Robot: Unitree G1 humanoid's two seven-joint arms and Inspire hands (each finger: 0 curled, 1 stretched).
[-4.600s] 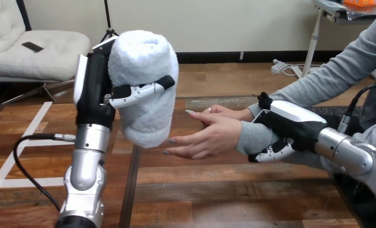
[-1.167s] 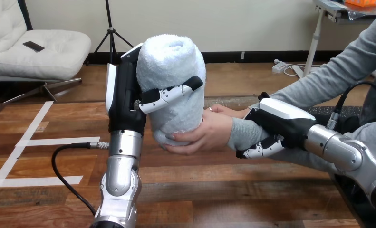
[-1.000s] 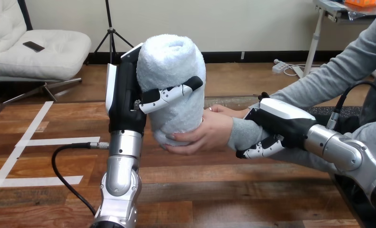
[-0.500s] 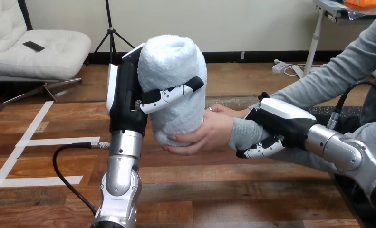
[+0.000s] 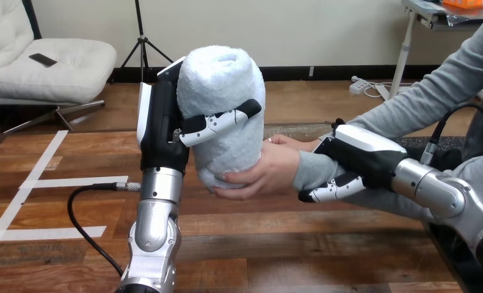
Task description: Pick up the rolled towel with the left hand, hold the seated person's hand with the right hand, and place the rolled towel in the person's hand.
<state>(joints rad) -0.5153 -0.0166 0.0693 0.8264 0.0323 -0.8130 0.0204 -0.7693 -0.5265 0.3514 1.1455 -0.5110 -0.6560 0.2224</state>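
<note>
left hand (image 5: 162, 122) round towel (image 5: 223, 79) above table (image 5: 257, 244)

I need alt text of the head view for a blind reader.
The robot's left hand holds a white rolled towel upright, its lower end cupped in the person's hand. The right hand grips the person's wrist, above a wooden table.

Now the rolled towel (image 5: 223, 91) rests in the person's hand (image 5: 272, 171).
</note>
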